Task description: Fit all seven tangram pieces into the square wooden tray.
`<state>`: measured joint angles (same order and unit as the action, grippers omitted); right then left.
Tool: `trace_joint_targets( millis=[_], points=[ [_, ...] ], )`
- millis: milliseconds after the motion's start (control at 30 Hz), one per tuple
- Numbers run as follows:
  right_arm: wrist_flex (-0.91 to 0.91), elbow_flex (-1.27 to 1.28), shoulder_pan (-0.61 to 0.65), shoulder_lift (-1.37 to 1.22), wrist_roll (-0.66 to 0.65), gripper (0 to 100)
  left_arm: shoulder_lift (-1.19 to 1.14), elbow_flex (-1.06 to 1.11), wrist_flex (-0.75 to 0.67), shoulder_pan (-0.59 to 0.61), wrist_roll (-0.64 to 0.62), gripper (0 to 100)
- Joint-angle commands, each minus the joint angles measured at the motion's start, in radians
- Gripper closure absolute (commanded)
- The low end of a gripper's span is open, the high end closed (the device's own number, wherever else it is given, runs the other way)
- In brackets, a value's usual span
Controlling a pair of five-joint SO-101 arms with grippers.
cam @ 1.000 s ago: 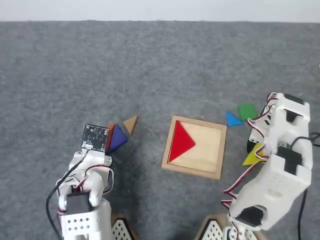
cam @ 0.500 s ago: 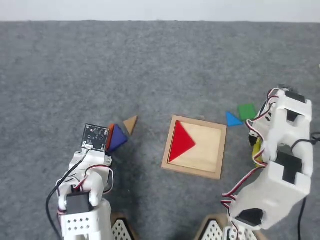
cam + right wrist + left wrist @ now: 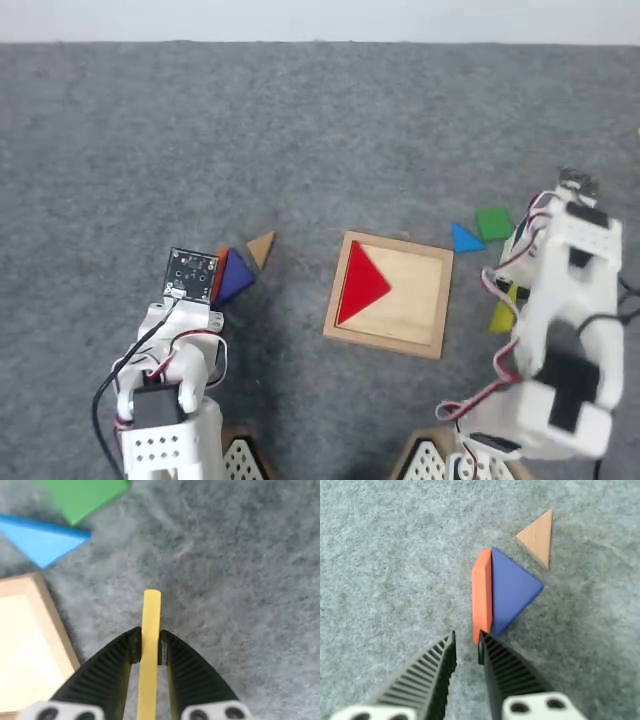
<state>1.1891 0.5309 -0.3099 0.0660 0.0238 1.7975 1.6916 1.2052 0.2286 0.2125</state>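
The square wooden tray lies mid-table with a red triangle in its left half. My right gripper is shut on a yellow piece, held on edge over the carpet just right of the tray. From above, the yellow piece peeks out under the right arm. A light blue triangle and a green square lie beyond it. My left gripper is open by a narrow gap, empty, just short of an orange piece and a dark blue triangle that touch. A wooden triangle lies apart.
Grey carpet covers the whole table. The left arm stands at the near left, with the orange piece, dark blue triangle and wooden triangle left of the tray. Wide free carpet lies beyond the tray.
The right arm has changed pose, stretching out along the right side with the yellow piece now in its gripper. The left arm and the other pieces have not moved.
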Motion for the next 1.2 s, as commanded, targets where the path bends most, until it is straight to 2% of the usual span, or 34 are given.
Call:
trace_joint_targets(
  millis=[0,167,300,400,533,633,933,1167],
  points=[
    [-0.022,0.008,0.015,0.157,-0.026,99.1,0.000,-0.007,0.011,0.005,0.005,93],
    [0.039,-0.095,0.114,0.214,0.000,99.1,0.000,-0.007,0.011,0.005,0.005,93],
    [0.105,-0.247,0.271,0.171,0.100,99.1,0.000,-0.007,0.011,0.005,0.005,93],
    [0.133,-0.336,0.403,0.127,0.109,99.1,0.000,-0.007,0.011,0.005,0.005,93],
    [0.127,-0.379,0.584,0.077,-0.052,99.1,0.000,-0.007,0.011,0.005,0.005,93],
    [0.125,-0.382,0.667,0.048,-0.172,99.1,0.000,-0.007,0.011,0.005,0.005,93],
    [0.120,-0.356,0.797,0.030,-0.328,99.1,0.000,-0.007,0.011,0.005,0.005,93],
    [0.093,-0.353,0.808,-0.045,-0.387,99.1,0.000,-0.007,0.011,0.005,0.005,93]
  ],
)
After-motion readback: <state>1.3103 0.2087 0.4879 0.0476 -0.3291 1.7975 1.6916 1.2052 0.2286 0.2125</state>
